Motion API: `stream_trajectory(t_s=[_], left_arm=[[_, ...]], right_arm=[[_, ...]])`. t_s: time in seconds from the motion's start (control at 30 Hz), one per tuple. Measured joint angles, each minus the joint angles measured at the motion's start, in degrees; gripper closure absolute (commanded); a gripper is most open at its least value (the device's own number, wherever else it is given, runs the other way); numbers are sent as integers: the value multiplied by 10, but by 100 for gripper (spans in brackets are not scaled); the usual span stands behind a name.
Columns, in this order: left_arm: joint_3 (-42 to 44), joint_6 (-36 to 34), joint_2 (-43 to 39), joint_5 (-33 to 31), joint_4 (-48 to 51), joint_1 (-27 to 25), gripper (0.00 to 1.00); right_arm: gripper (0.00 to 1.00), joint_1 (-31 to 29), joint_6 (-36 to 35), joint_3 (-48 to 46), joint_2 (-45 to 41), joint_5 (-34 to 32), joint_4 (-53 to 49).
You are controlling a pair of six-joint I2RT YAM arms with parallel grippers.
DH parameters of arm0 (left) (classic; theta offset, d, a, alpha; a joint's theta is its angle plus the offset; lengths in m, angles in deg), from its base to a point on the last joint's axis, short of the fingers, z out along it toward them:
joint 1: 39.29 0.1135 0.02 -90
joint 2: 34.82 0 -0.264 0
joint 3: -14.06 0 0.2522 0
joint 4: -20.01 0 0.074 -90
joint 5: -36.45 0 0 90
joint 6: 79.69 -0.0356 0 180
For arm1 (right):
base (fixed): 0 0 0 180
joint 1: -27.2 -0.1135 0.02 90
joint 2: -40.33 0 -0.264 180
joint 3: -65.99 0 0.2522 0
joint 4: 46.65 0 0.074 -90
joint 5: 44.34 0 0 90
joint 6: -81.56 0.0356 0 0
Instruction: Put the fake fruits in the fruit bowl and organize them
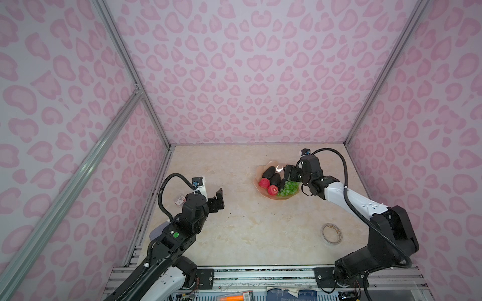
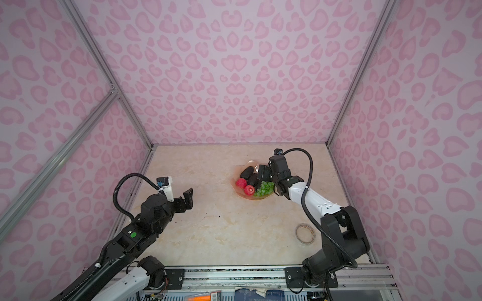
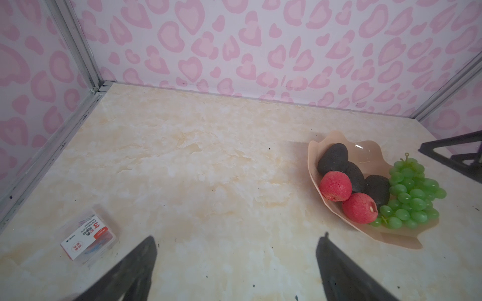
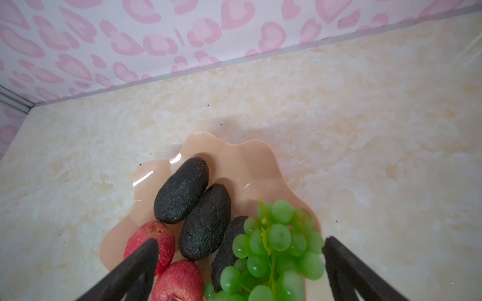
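Hovering over the fruit bowl (image 4: 242, 156), the right hand (image 4: 241, 241) stands wide with nothing gripped. The grapes (image 4: 279, 237) lie just below, between its fingers (image 4: 135, 265), which suggests a drop-off pose clear of the fruit. Beyond the fingertips three avocados (image 4: 182, 190) lie side by side, touching, with two red fruits (image 3: 335, 186) against them, so every fruit appears to be in the bowl. The left hand (image 3: 237, 237) is wide too, empty, parked well apart from the bowl, probably to keep out of the way. Grapes cover part of the third avocado; whether the bunch overhangs the rim I cannot tell. In both top views the right hand hides part of the bowl.
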Motion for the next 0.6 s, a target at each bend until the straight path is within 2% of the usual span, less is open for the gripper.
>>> stream_trajectory(t_s=[0.13, 0.37, 0.5, 0.6], left_arm=[[2, -16, 15, -21, -26, 7, 4], [62, -71, 90, -86, -163, 49, 3], [124, -100, 140, -99, -281, 119, 3], [181, -111, 179, -64, -364, 194, 3]], right_arm=[[2, 0, -17, -37, -73, -22, 4], [2, 26, -60, -173, -207, -106, 40], [1, 40, -99, -273, -245, -168, 117], [1, 49, -127, -318, -238, -201, 172]])
